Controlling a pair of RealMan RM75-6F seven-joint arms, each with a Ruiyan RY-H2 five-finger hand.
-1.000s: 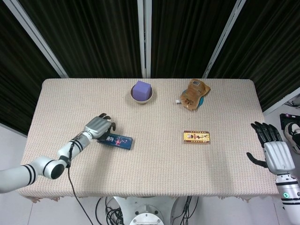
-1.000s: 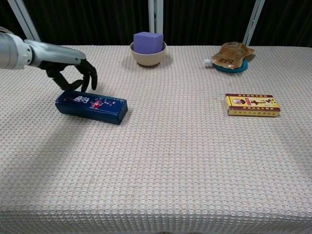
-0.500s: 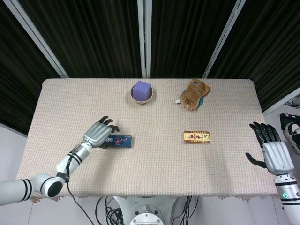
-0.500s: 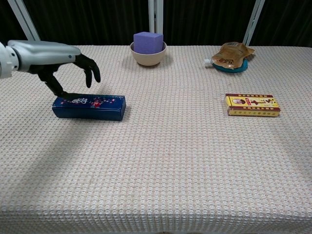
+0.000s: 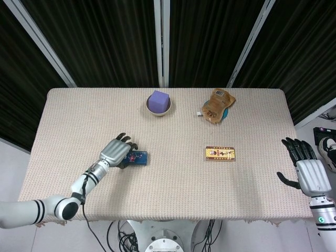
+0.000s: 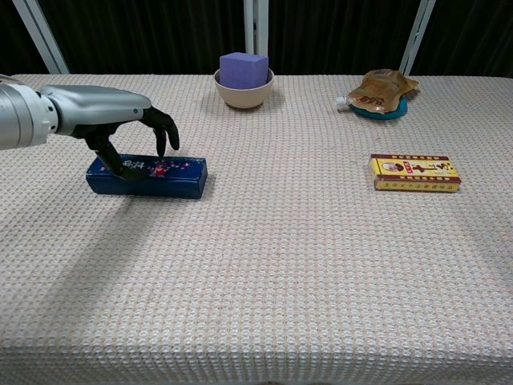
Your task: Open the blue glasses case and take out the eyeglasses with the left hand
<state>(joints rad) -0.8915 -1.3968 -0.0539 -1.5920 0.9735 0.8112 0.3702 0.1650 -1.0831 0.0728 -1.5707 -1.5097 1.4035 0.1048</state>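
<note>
The blue glasses case (image 6: 164,177) lies closed and flat on the tablecloth at the left. In the head view only its right end (image 5: 139,157) shows past my hand. My left hand (image 6: 112,113) arches over the case's left half. Its thumb touches the case's top near the front edge and its fingers (image 6: 167,131) curve down toward the far side. From the head view the left hand (image 5: 116,152) covers most of the case. My right hand (image 5: 308,174) hangs past the table's right edge, fingers spread, holding nothing. No eyeglasses are visible.
A beige bowl (image 6: 244,90) holding a purple cube stands at the back centre. A brown pouch (image 6: 383,87) lies on a teal dish at the back right. A yellow and red box (image 6: 414,172) lies flat at the right.
My left hand has slid right along the case. The case turned from slanted to level earlier and now lies still. The right hand has barely moved.
</note>
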